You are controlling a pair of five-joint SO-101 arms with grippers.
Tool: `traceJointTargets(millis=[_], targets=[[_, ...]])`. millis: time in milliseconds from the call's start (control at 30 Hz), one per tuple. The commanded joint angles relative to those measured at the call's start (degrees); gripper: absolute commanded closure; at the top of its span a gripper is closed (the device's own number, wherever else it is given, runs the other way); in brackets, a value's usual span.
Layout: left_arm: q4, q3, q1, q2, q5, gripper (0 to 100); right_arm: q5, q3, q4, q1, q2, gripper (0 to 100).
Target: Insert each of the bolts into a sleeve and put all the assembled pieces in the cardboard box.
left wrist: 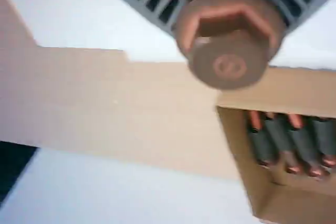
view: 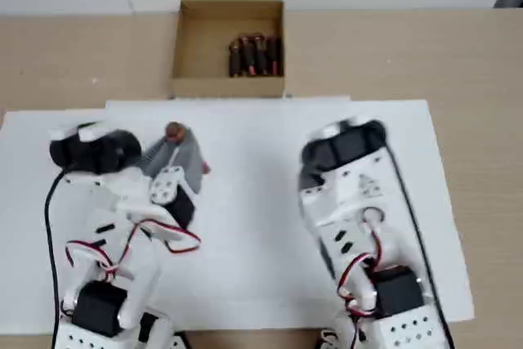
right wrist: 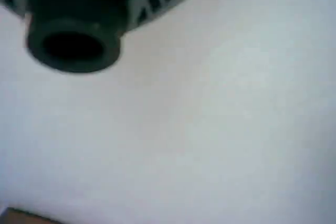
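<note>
White sheet (view: 261, 243) on desk (view: 474, 55): left jaws clenched on bolt (left wrist: 229, 38), cardboard box (view: 204, 38) just beyond them; right jaws clenched on black sleeve (right wrist: 73, 45).

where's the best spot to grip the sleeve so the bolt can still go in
Around its outer wall, from the side. The sleeve is a short tube with an open round mouth, so side pressure leaves the bore free for the bolt.
</note>
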Motion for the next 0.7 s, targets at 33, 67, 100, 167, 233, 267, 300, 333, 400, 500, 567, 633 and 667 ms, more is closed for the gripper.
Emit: traceJointTargets(millis=[33, 67, 100, 167, 233, 267, 300, 333, 400, 500, 567, 633, 667], targets=[[-2.0, -0.1, 3.8, -1.1, 3.0, 99, 5.5, 3.5, -3.8, -5.1, -3.1, 99.5], [-2.0, -0.1, 4.6, -1.1, 3.2, 99, 6.1, 4.4, -4.1, -5.8, -4.0, 99.5], [-2.0, -0.1, 5.3, -1.1, 3.3, 99, 6.8, 5.3, -4.1, -6.3, -5.1, 99.5], [-2.1, -0.1, 6.5, -1.1, 4.5, 99, 7.9, 6.9, -3.7, -7.9, -7.3, 99.5], [-2.2, -0.1, 7.5, -1.1, 5.5, 99, 7.9, 8.4, -3.6, -9.5, -10.2, 99.5], [-2.2, -0.1, 7.9, -1.1, 6.0, 99, 7.9, 9.2, -3.5, -10.5, -11.6, 99.5], [-2.2, -0.1, 8.3, -1.1, 6.3, 99, 7.9, 10.1, -3.5, -11.3, -13.1, 99.5], [-2.2, -0.1, 8.5, -1.1, 6.8, 99, 7.9, 11.2, -3.5, -12.2, -14.7, 99.5], [-2.3, -0.1, 8.5, -1.1, 8.0, 99, 8.0, 13.3, -3.5, -13.6, -17.9, 99.5], [-2.3, 0.0, 8.5, -1.1, 10.0, 99, 8.0, 15.6, -3.5, -14.8, -22.3, 99.5], [-2.3, 0.0, 8.6, -1.1, 10.8, 99, 8.1, 16.8, -3.4, -15.1, -24.4, 99.5], [-2.3, 0.0, 8.6, -1.1, 11.3, 99, 8.1, 17.2, -3.4, -15.1, -25.6, 99.5], [-2.3, 0.0, 8.6, -1.1, 11.7, 99, 8.3, 17.2, -3.5, -15.2, -25.7, 99.5]])
